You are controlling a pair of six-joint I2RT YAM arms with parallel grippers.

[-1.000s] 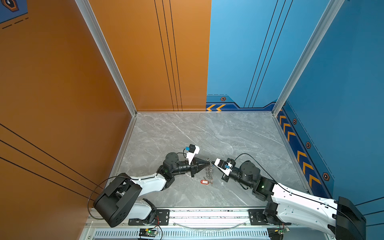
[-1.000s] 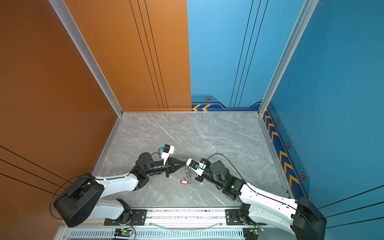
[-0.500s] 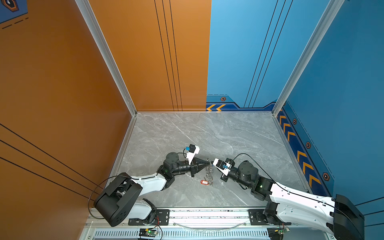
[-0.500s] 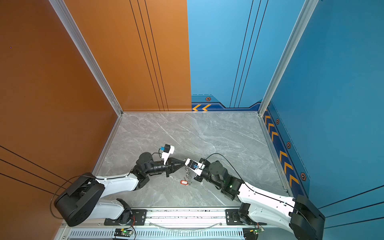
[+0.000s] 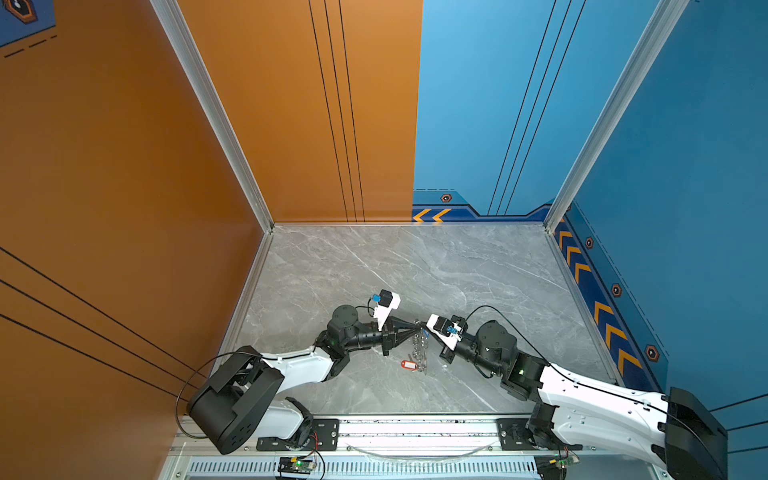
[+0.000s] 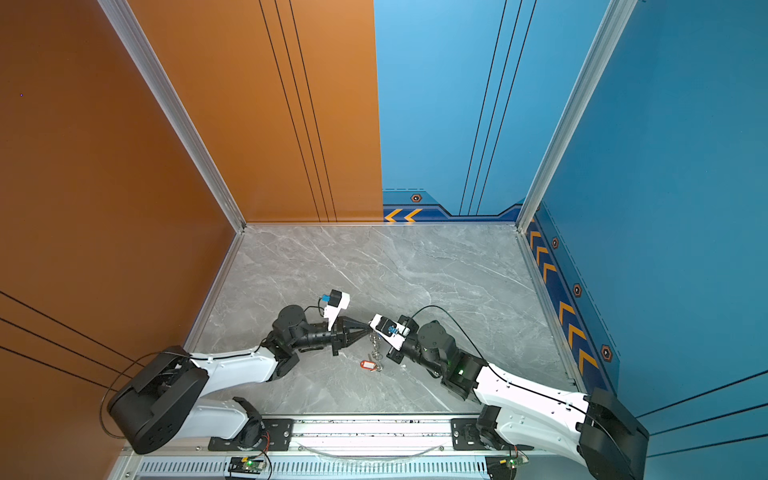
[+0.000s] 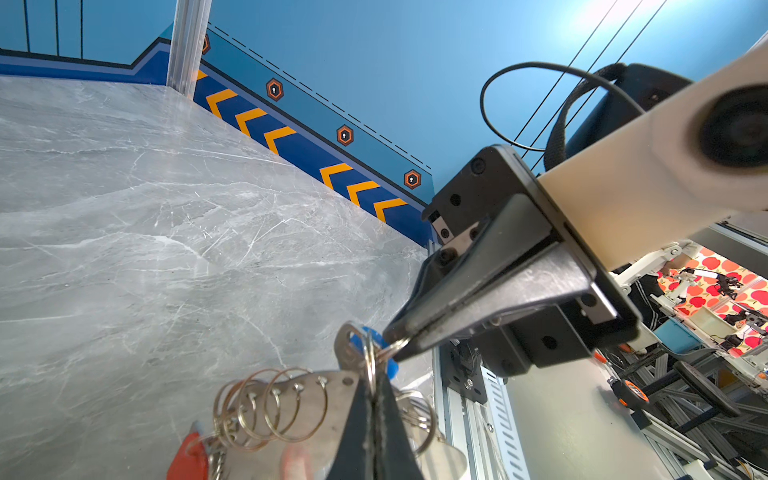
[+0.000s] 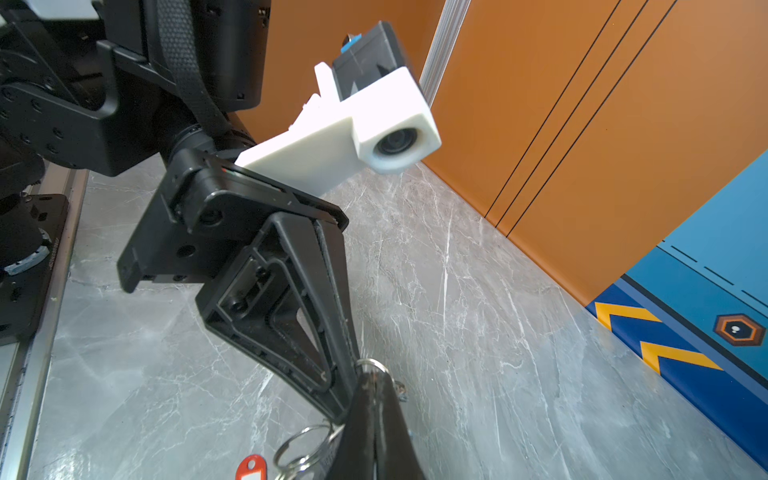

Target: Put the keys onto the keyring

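- The left gripper (image 7: pixel 372 399) is clamped tight on the end edge of the flat grey metal oval keyring (image 7: pixel 320 399), held above the grey marble table (image 5: pixel 374 270).
- The right gripper (image 7: pixel 395 345), tip to tip with it, pinches the split ring of a small silver key with a blue plastic tag (image 7: pixel 345 345).
- A red plastic tag (image 5: pixel 409 365) sits just below the keyring.
- Open marble stretches to the back wall (image 5: pixel 374 124).

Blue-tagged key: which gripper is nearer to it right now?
Right, narrowly. The right gripper pinches the small ring that the blue-tagged key hangs on; the left gripper is shut on the grey plate just beside it.
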